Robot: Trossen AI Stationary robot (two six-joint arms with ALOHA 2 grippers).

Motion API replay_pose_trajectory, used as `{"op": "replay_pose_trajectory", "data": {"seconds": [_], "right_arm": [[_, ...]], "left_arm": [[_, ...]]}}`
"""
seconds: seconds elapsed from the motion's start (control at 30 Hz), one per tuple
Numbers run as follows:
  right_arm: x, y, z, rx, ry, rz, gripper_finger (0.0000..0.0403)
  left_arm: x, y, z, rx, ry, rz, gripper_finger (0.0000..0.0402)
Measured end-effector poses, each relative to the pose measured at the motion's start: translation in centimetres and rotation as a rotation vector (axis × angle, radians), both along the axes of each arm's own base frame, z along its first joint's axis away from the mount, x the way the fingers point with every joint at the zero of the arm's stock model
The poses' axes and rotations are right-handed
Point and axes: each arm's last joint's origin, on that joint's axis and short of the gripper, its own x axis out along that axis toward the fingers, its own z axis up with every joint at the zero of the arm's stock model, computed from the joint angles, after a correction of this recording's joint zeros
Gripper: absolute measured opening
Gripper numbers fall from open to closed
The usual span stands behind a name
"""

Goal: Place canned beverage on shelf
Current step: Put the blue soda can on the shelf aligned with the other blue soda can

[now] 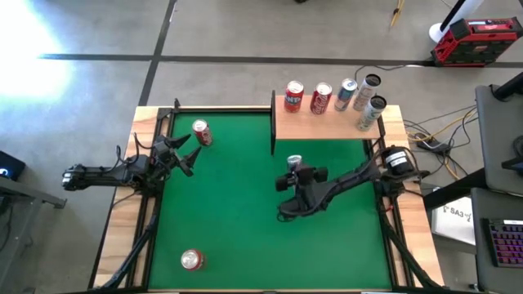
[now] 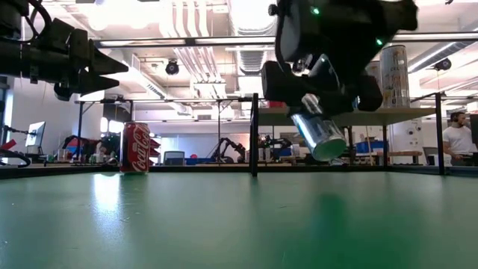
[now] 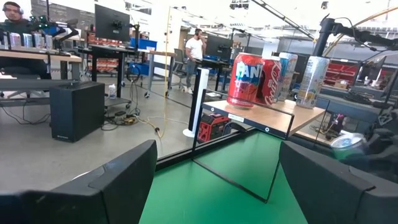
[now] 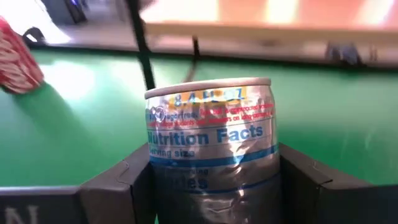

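— Green felt covers the table (image 1: 245,212), a workshop blurring behind it. What can't be made out?

— Much of the silver can (image 4: 210,146): the right hand (image 1: 292,173) is clamped on it, fingers (image 4: 118,186) hiding both sides, its base cut off in the wrist view. From table height it hangs tilted, clear of the felt.

— Where, exactly?

— Near table centre, just at 6 o'clock of the shelf (image 1: 327,126), which fills the 1 o'clock corner.

— Room on that board?

— Four cans (image 1: 335,98) line its far edge, a fifth stands nearer at the right end; the rest of the near strip is bare wood. Black posts (image 1: 273,122) stand along the shelf's 9 o'clock edge.

— And the other arm?

— The left hand (image 1: 186,155) waits at the 9 o'clock edge, fingers apart, holding nothing. A red can (image 1: 201,132) stands just at its 1 o'clock; another red can (image 1: 191,260) sits near the 7 o'clock corner. Open felt lies between. A person stands far off in the room.
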Motion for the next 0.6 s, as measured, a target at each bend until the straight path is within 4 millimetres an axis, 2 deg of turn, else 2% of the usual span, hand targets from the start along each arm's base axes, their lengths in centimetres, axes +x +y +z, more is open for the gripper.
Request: {"op": "replay_pose_trajectory", "data": {"seconds": [0.13,0.33,0.43,0.6], "right_arm": [[0.2,1.0,-1.8,-0.169,0.012,0.036,0.0218],[0.4,1.7,-5.6,-0.369,-0.041,0.066,0.0218],[0.4,1.9,-7.2,-0.386,-0.113,0.067,0.0218],[0.4,1.9,-8.2,-0.387,-0.195,0.060,0.0218]], "left_arm": [[0.0,0.0,0.0,0.000,0.000,0.000,0.0324],[0.0,0.0,0.0,0.000,0.000,0.000,0.0324],[0.0,0.0,0.0,0.000,0.000,-0.001,0.0324],[0.0,0.0,0.0,0.000,0.000,-0.001,0.0324]]}}
